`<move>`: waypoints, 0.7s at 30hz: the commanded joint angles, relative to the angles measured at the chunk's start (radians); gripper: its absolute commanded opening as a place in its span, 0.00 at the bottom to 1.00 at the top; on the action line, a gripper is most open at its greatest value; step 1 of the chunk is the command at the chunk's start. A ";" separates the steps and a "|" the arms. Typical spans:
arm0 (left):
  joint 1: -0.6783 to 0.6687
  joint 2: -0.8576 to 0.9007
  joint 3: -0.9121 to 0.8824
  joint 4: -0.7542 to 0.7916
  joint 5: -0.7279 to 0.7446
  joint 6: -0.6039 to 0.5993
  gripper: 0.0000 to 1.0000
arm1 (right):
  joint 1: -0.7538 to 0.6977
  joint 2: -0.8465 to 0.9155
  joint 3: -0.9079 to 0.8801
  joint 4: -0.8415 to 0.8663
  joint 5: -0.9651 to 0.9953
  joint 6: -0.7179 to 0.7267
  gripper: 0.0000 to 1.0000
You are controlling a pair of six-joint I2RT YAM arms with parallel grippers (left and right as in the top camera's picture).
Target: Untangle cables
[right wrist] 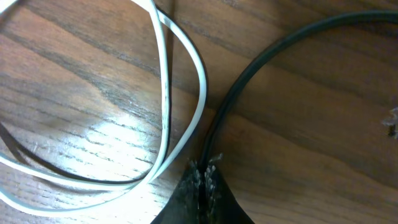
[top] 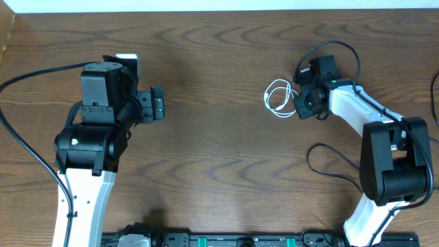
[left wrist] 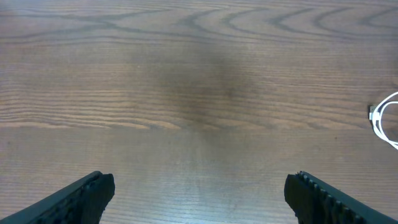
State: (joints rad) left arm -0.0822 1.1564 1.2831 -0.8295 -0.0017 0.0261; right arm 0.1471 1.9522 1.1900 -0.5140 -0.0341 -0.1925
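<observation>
**A:** Where are the cables?

**B:** Both lie on the right side of the bench (top: 219, 151), at the tip of the right hand (right wrist: 202, 177). The white cable (right wrist: 165, 87) is thin and glossy, coiled in a few small overlapping loops flat on the wood. The black cable (right wrist: 222, 112) is a matte round cord. It curves in beside the outermost white strand and runs down into the fingertips.

**A:** And the hands?

**B:** The right hand is clenched, tips pressed together on the black cable. The white strands pass just beside the tips – I cannot tell whether they are caught too. The left hand (left wrist: 199, 182) is released, fingers wide, over the wood well apart from both cords. Only the edge of a white loop shows at the far right of its wrist view.
</observation>
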 commanded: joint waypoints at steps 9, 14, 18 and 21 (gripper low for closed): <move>0.001 0.000 0.009 0.001 0.002 0.006 0.92 | -0.068 0.063 -0.043 -0.100 0.164 0.134 0.01; 0.001 0.000 0.009 0.001 0.002 0.006 0.92 | -0.158 0.063 -0.043 -0.119 0.163 0.204 0.02; 0.001 0.000 0.009 0.001 0.002 0.006 0.93 | -0.266 0.063 -0.046 -0.142 0.163 0.249 0.01; 0.001 0.000 0.009 0.001 0.002 0.006 0.92 | -0.343 0.063 -0.049 -0.142 0.163 0.267 0.02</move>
State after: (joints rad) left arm -0.0822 1.1564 1.2831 -0.8295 -0.0017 0.0261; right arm -0.1173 1.9453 1.1995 -0.6331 0.0826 0.0242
